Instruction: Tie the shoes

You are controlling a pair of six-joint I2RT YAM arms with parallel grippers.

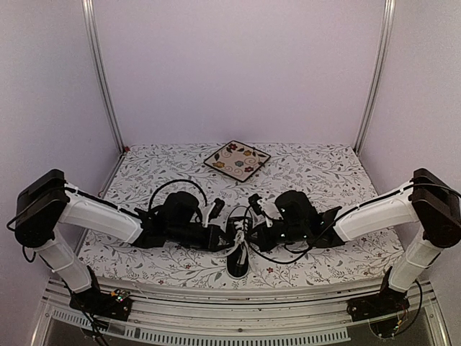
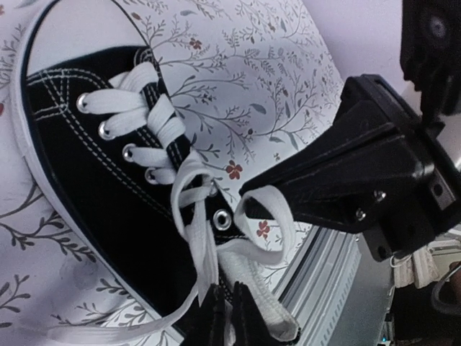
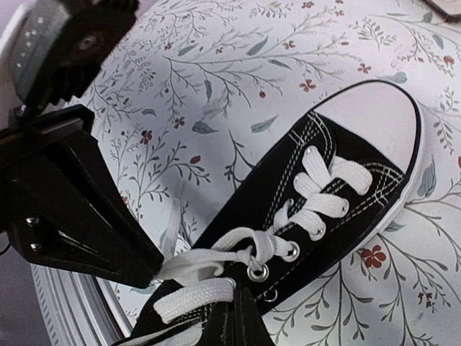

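The shoe (image 1: 238,249), a black canvas sneaker with white laces, lies between the two arms near the table's front edge, its white toe cap (image 3: 382,119) pointing toward the back. My left gripper (image 2: 232,317) is shut low over the shoe's heel end, with a strand of white lace (image 2: 205,252) running down into its fingers. My right gripper (image 3: 241,317) is also shut, and a flat lace (image 3: 194,295) passes into it. In the left wrist view, the right gripper's tip (image 2: 248,193) pinches a lace loop (image 2: 284,223). A half-made knot (image 3: 256,249) sits at the top eyelets.
A square floral plate (image 1: 236,159) rests at the back centre of the patterned table cloth (image 1: 324,169). The metal front rail (image 2: 324,274) runs just behind the shoe's heel. Both arms crowd in close on either side of the shoe.
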